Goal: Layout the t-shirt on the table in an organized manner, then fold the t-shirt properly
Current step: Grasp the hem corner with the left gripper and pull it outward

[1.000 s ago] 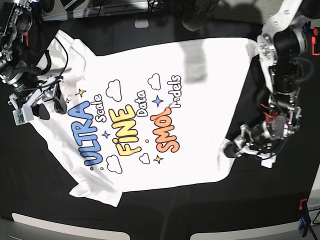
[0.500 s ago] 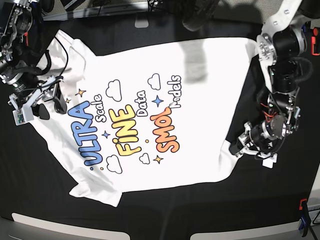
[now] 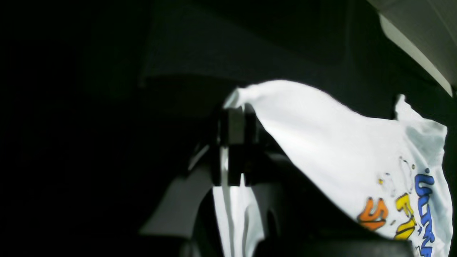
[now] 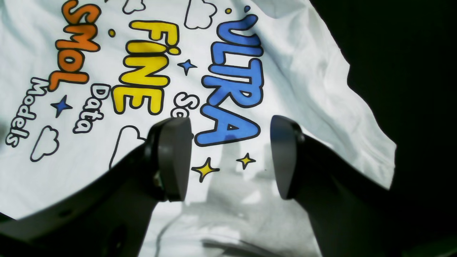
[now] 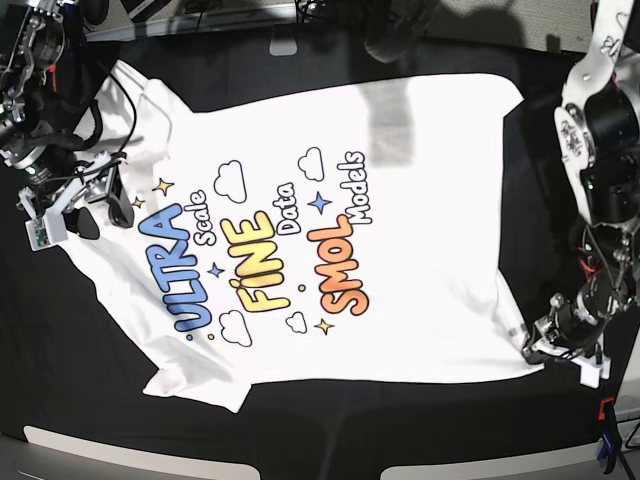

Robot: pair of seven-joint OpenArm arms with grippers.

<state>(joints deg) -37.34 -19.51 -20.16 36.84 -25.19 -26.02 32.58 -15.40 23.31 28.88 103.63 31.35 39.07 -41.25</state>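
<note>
White t-shirt [image 5: 330,240] spread print-side up across the middle of the black-clothed bench [image 5: 300,420], lettering running diagonally: blue "ULTRA", yellow "FINE", orange "SMOL", plus little clouds and stars. Fairly flat overall, a few ripples near the lower left corner and one sleeve bunched at the upper left of the base view.

Left pincer [image 5: 528,345] down at the lower right of the base view, clamped tight on the shirt's corner there. Same grip visible in the left wrist view: left pincer [image 3: 232,121] mid-frame, jaws pressed together with white fabric pinched between them, cloth fanning off toward the lower right where bits of the print show. Very dark in that view though, so hard to say exactly how much fabric sits inside the grip, probably just the hem edge.

Right pincer [image 5: 100,215] at the left edge of the base view, over the shirt's edge beside the "ULTRA" end. Right wrist view makes it plain: right pincer [image 4: 228,157] spread wide, grey pads [image 4: 171,157] apart, nothing between them, shirt lying below with the blue "A" and two yellow stars in the gap. Shadow of the fingers cast on the cloth underneath.

Blue and orange clamp [image 5: 605,430] at the bench edge, lower right corner.
</note>
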